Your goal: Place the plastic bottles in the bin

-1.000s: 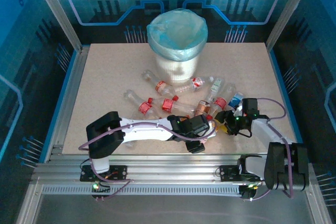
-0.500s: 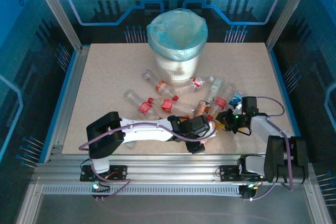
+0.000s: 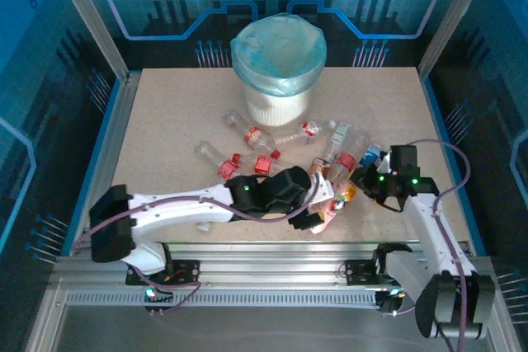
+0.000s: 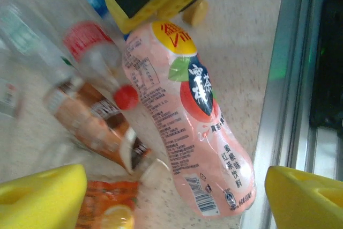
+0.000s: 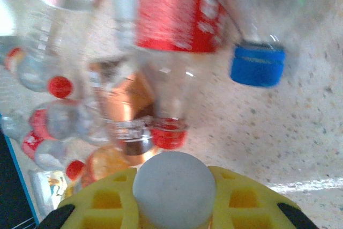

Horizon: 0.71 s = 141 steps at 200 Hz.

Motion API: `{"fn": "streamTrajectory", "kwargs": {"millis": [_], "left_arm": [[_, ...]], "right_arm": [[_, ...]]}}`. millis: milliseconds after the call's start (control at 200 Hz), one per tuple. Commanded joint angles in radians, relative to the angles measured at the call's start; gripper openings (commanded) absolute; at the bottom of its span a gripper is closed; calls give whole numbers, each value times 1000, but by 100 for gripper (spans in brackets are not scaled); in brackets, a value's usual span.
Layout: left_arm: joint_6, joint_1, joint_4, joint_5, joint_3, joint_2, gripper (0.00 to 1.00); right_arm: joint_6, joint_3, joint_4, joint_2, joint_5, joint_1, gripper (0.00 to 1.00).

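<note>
The left arm (image 3: 190,204) stretches low along the desk's (image 3: 165,121) near edge, left tool (image 4: 174,186) spread wide astride the pink-labelled bottle (image 4: 187,116), whose white cap (image 5: 174,189) the right tool (image 3: 363,185) clenches. Other bottles (image 3: 247,133) lie heaped just beyond on the speckled desk, before the bin (image 3: 276,109) near its far edge; blue walls (image 3: 49,80) surround.

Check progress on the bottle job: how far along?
Done: nothing evident; the bottles lie on the table before the bin. In hand: right jaws clamp the pink bottle by its white cap; left jaws open around it. Remaining: every bottle.
</note>
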Motion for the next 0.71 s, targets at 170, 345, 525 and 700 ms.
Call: {"fn": "streamTrajectory", "kwargs": {"millis": [170, 345, 525, 700], "left_arm": [[-65, 122, 79, -133, 81, -185, 96], [-184, 298, -86, -87, 313, -149, 99], [-283, 467, -253, 59, 584, -55, 99], [-293, 577, -272, 99, 749, 17, 99]], "right_arm": [[-137, 443, -132, -14, 193, 186, 10], [-279, 743, -60, 84, 361, 363, 10], [-417, 1075, 63, 271, 425, 459, 9], [-534, 1265, 254, 406, 468, 525, 8]]}}
